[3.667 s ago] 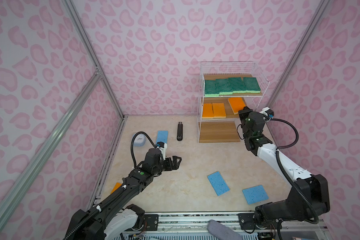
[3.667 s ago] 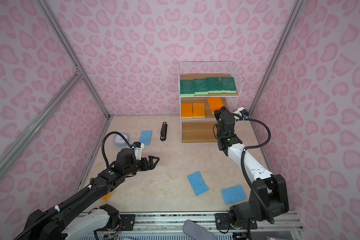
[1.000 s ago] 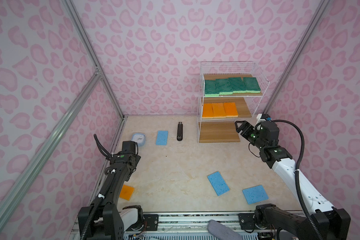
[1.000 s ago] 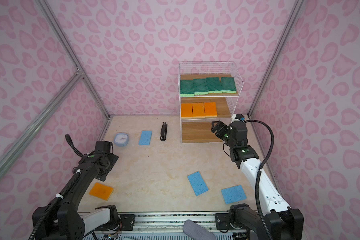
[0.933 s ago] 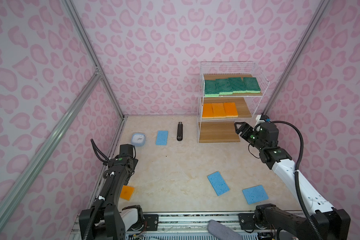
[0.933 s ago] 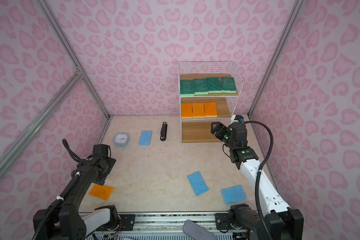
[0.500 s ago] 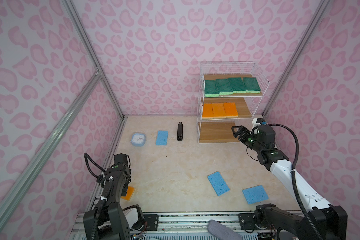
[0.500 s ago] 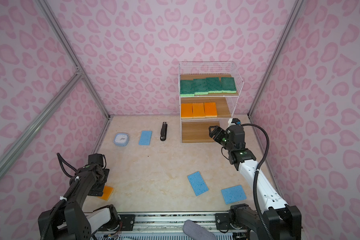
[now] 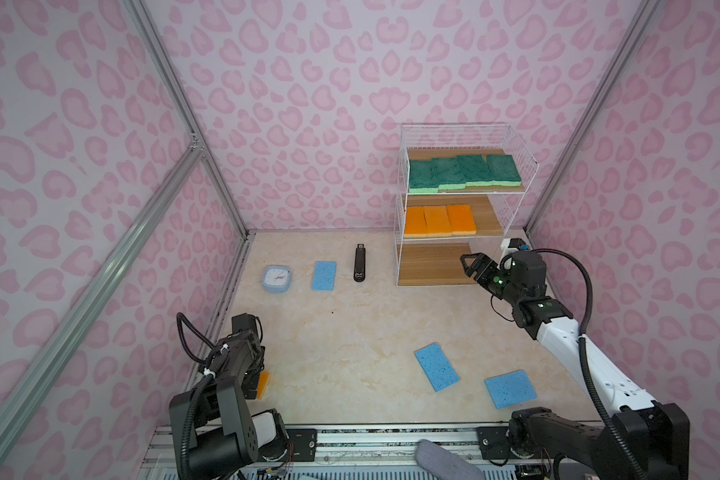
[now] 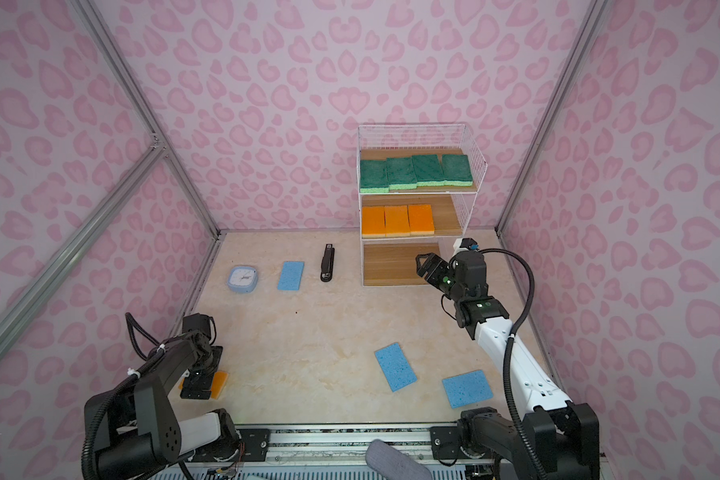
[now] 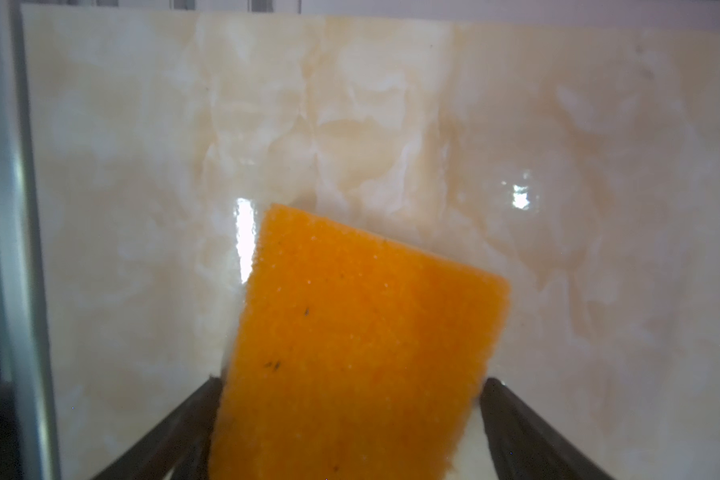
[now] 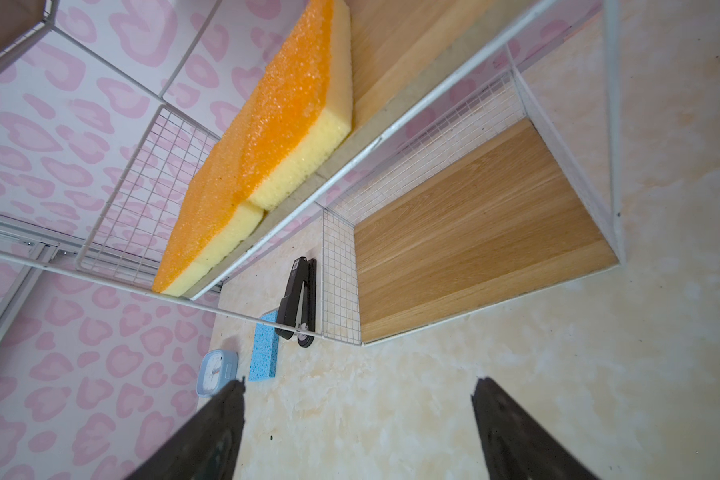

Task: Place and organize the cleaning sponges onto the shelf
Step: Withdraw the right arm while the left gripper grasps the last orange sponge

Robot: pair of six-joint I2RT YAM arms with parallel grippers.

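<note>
The shelf [image 9: 429, 262] [image 10: 391, 262] holds several green sponges [image 9: 462, 170] on its top board and three orange ones [image 9: 439, 220] [image 12: 292, 108] on the middle board. Blue sponges lie on the floor at back left [image 9: 324, 275] and front right [image 9: 436, 366] [image 9: 510, 388]. One orange sponge [image 10: 219, 382] [image 11: 350, 324] lies flat at the near left. My left gripper [image 10: 200, 386] [image 11: 350, 380] stands open with a finger on each side of it. My right gripper [image 9: 472, 268] [image 12: 359, 381] hovers open and empty before the bare bottom board.
A small blue clock [image 9: 276, 279] and a black stapler [image 9: 360, 264] lie on the floor left of the shelf. The aluminium frame rail [image 11: 21, 249] runs close beside the left gripper. A grey rounded object [image 9: 445, 461] sits at the front rail.
The left arm has pulled back to the near-left corner and lowered its open jaws around the orange sponge. The right gripper has drifted slightly left and lower in front of the shelf.
</note>
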